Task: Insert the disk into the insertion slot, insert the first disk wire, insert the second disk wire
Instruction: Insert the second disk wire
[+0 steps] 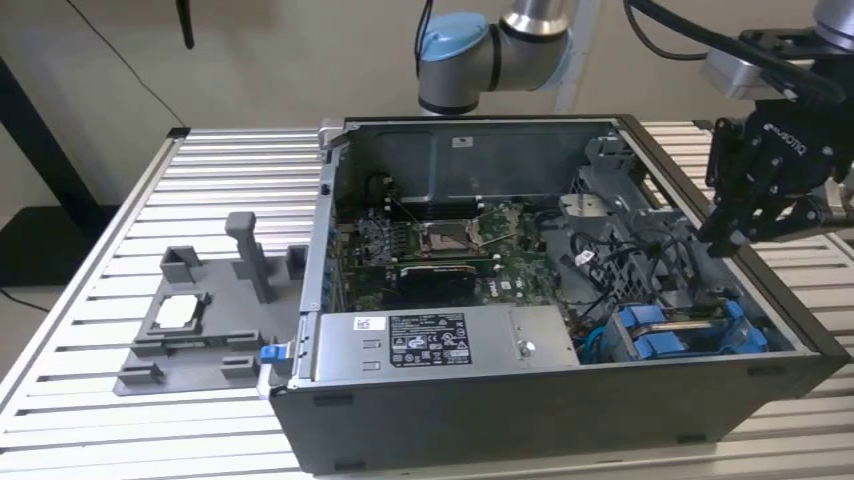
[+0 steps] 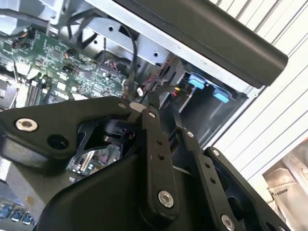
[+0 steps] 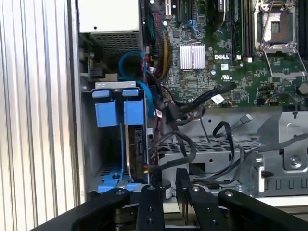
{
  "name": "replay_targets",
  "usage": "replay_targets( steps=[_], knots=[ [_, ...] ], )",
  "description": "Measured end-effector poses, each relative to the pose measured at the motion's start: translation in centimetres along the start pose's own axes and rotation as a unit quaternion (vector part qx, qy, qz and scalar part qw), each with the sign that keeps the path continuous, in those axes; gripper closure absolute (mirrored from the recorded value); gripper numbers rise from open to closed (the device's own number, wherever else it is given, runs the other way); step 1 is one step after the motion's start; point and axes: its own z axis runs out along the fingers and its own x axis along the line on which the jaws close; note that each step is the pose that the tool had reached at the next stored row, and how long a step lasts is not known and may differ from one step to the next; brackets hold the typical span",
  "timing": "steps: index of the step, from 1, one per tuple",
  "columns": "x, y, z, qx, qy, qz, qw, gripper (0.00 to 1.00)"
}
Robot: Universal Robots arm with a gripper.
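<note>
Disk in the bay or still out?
In. The first wrist view shows the disk inside the insertion slot, behind its blue tab. Fully seated: cannot tell.

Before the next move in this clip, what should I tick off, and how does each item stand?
1. Computer case open, inside reachable: ok.
2. Insertion slot in sight in the first wrist view: ok.
3. Disk standing in the slot under a blue tab: ok.
4. Black cables beside the slot plugged into the disk: cannot tell.
5. Claw above the case, at the exterior view's right, near the slot: ok.
6. Path to the slot free of cables: not ok, probably a snag risk.
</note>
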Motion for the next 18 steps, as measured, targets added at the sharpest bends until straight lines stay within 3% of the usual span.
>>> replay_targets(
  steps=[2, 4, 11, 18],
  knots=[
    [-0.29, 0.05, -0.01, 0.0002, -0.0001, 0.0, 1.0, 0.73],
    [-0.28, 0.37, -0.02, 0.0033, -0.0003, 0.0, 0.99999, 0.73],
    [-0.29, 2.04, -0.37, 0.0194, -0.0011, -0.001, 0.99981, 0.73],
    [-0.35, 3.75, -0.49, 0.0311, -0.0017, -0.001, 0.99951, 0.73]
  ],
)
